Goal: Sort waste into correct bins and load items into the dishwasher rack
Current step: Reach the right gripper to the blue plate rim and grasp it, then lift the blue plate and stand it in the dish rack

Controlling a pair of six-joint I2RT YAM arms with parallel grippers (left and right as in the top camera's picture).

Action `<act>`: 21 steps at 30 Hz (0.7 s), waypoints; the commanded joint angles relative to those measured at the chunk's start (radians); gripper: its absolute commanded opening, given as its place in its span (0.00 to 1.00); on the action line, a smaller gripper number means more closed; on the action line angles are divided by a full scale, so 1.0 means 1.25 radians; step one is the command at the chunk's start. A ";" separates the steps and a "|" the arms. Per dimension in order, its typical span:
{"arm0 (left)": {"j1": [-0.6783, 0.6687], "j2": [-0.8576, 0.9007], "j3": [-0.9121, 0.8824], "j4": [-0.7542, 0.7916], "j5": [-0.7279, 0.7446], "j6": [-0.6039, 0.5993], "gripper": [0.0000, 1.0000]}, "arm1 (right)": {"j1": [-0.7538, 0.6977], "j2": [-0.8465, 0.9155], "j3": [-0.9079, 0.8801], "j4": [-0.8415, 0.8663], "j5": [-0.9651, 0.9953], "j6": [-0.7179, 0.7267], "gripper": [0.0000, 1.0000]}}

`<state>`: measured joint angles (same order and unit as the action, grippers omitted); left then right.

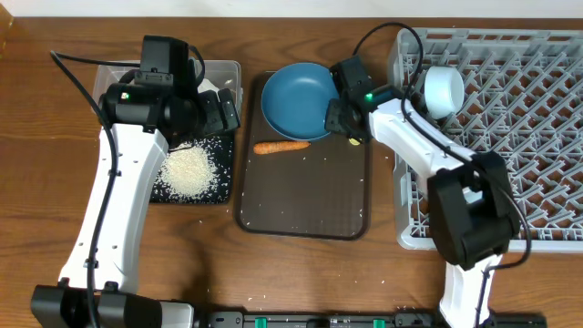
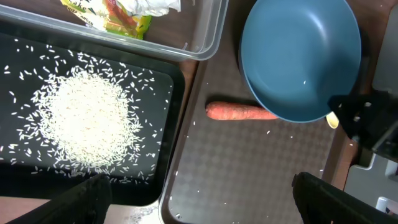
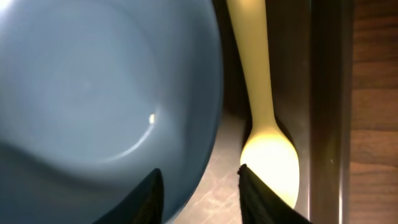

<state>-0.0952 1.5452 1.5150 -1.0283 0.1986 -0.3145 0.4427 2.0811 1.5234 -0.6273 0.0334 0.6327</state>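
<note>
Straddling the plate (image 3: 93,93) rim, the right pincer (image 3: 200,177) sits half open, apparently not clamped.

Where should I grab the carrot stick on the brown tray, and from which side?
Take the carrot stick on its free left half, coming straight down with the fingers across its length. It lies flat on the brown tray, and its right end sits under the blue plate rim, so that end is probably blocked.

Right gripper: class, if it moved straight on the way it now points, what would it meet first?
The right gripper would most likely meet the rim of the dark blue plate, lying between its open fingers; the yellow spoon sits close beside. Depth is unclear.
</note>
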 commanded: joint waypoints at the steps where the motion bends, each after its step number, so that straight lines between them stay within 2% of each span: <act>1: 0.000 0.008 -0.005 -0.002 -0.010 0.002 0.96 | 0.000 0.044 0.002 0.009 0.016 0.021 0.33; 2: 0.000 0.008 -0.005 -0.002 -0.010 0.002 0.96 | 0.000 0.046 0.002 0.013 0.011 0.020 0.30; 4: 0.000 0.008 -0.005 -0.002 -0.010 0.002 0.96 | -0.002 0.045 0.002 0.021 0.010 0.020 0.17; 8: 0.000 0.008 -0.005 -0.002 -0.010 0.002 0.96 | -0.008 0.045 0.007 0.033 0.009 0.020 0.02; 15: 0.000 0.008 -0.005 -0.002 -0.010 0.002 0.96 | -0.030 0.037 0.044 0.032 0.009 0.009 0.01; 21: 0.000 0.008 -0.005 -0.002 -0.010 0.002 0.96 | -0.062 -0.050 0.099 0.029 0.013 -0.080 0.01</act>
<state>-0.0952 1.5452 1.5150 -1.0283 0.1989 -0.3149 0.3904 2.1201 1.5864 -0.5976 0.0334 0.6029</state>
